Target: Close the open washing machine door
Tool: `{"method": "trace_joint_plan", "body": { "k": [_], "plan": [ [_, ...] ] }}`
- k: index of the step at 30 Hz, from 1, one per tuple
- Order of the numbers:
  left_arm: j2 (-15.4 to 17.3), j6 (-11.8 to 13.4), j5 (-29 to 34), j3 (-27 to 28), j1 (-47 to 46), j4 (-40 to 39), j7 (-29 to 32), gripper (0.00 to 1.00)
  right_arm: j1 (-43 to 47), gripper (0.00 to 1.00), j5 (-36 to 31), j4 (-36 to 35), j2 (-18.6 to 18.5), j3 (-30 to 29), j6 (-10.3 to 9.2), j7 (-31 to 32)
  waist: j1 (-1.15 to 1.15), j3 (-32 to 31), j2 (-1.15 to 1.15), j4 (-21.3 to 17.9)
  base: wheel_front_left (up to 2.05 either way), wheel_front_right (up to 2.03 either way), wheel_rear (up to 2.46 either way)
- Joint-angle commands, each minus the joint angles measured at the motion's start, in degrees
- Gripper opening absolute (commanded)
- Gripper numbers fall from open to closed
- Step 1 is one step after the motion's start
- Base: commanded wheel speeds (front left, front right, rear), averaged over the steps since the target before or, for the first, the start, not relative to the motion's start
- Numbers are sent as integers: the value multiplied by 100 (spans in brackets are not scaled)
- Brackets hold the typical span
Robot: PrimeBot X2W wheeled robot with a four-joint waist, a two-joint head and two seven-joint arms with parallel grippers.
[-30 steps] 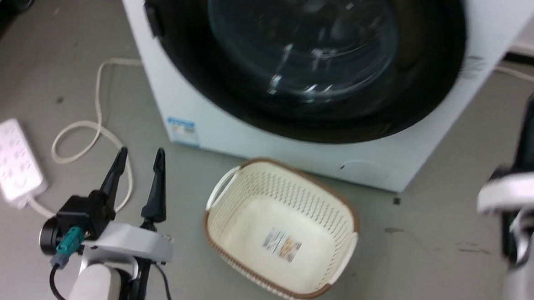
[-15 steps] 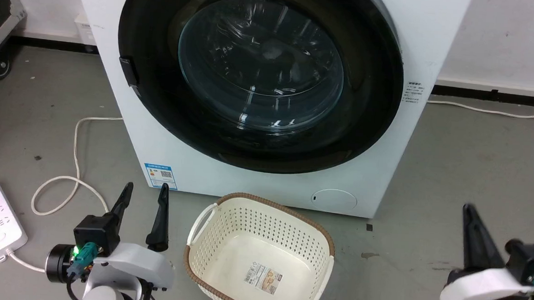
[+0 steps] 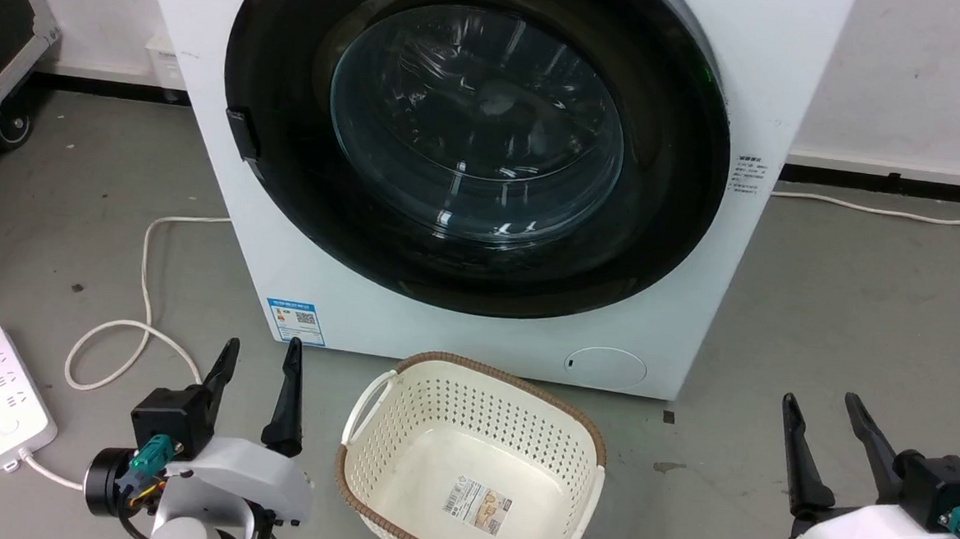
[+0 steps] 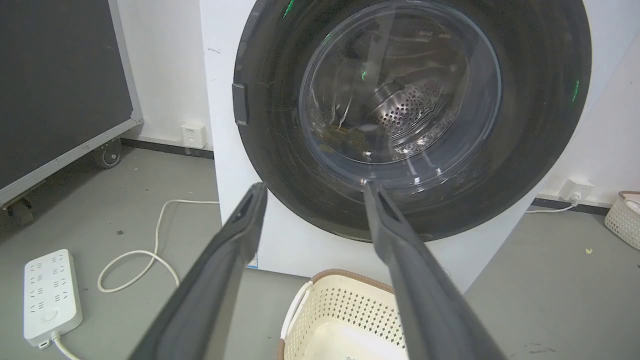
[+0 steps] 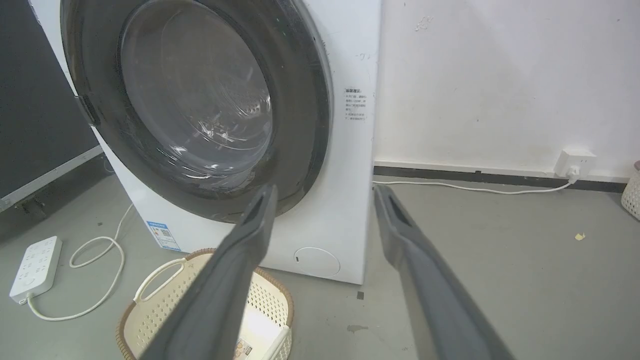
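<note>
The left gripper and right gripper hang with jaws spread wide, holding and touching nothing. The washing machine door lies flush in the washing machine, behind a cream basket. The left wrist view reveals the steel drum through the glass.
</note>
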Motion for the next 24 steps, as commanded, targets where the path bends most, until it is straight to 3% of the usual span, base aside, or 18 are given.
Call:
{"method": "trace_joint_plan", "body": {
  "k": [1,11,12,24],
  "plan": [
    [13,37,-16,-2,66,2,4,100,74,100,35,-41,-12,6,-4,-9,0,7,0,2,0,0,0],
    [28,66,-103,-52,16,68,-25,100,46,100,107,71,-12,41,-4,-70,0,47,0,0,0,0,0],
    [2,45,-97,-34,0,62,2,0,4,0,94,58,0,34,0,-27,0,47,0,0,0,0,0],
    [-21,61,-11,-21,58,-44,70,0,23,0,58,-16,0,73,0,64,0,53,0,28,0,0,0]
  ]
}}
